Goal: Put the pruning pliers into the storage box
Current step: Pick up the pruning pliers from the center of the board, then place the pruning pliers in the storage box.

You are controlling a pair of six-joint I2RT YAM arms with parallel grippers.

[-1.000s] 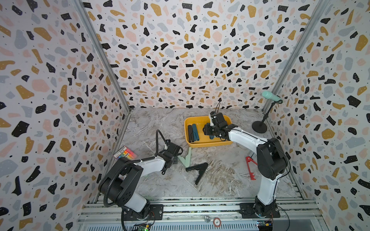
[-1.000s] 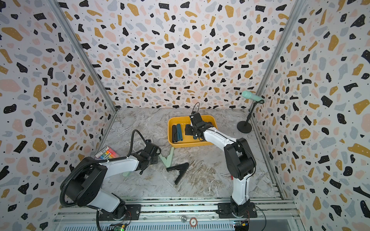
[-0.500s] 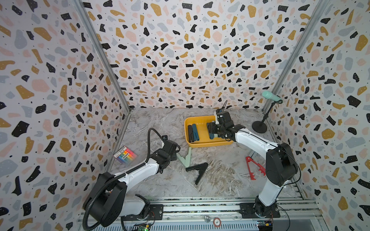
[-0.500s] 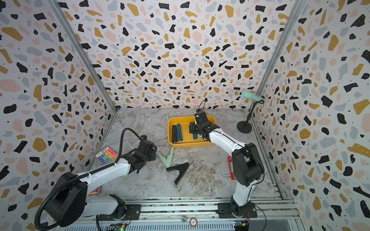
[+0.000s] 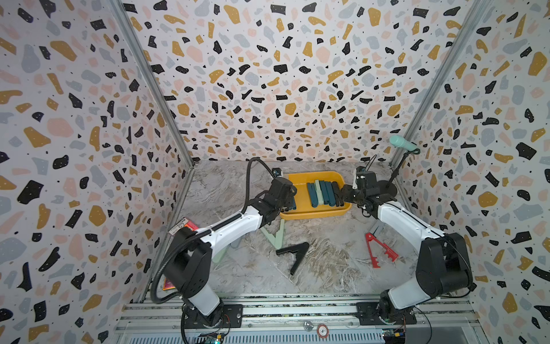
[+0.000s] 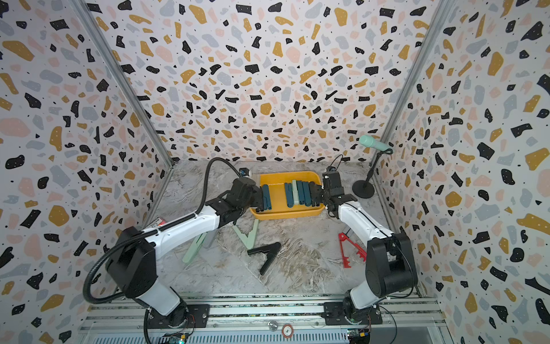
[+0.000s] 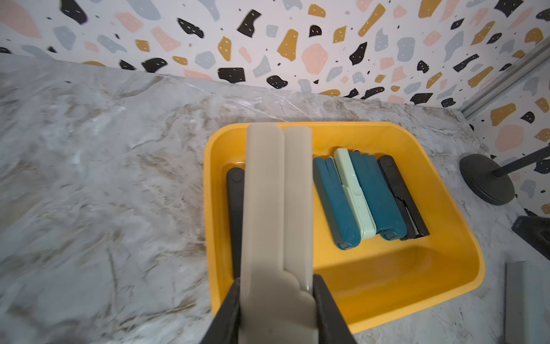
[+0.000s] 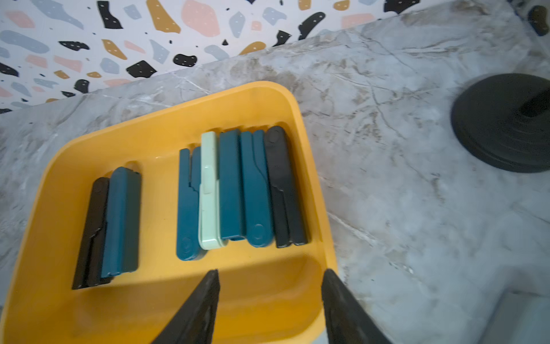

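The left pincer (image 7: 276,281) is clamped on the beige pruning pliers (image 7: 276,208), holding them over the left end of the yellow storage box (image 7: 357,128). The right pincer (image 8: 270,273) hangs open and empty at the box's right rim. Black pliers (image 5: 293,253) and red pliers (image 5: 379,250) lie on the surface (image 5: 327,268).

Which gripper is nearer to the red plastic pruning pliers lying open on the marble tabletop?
Right. The right gripper sits at the yellow plastic tray's right end, the side where the red pliers lie. The left gripper, gripping beige pliers, is at the tray's left end.
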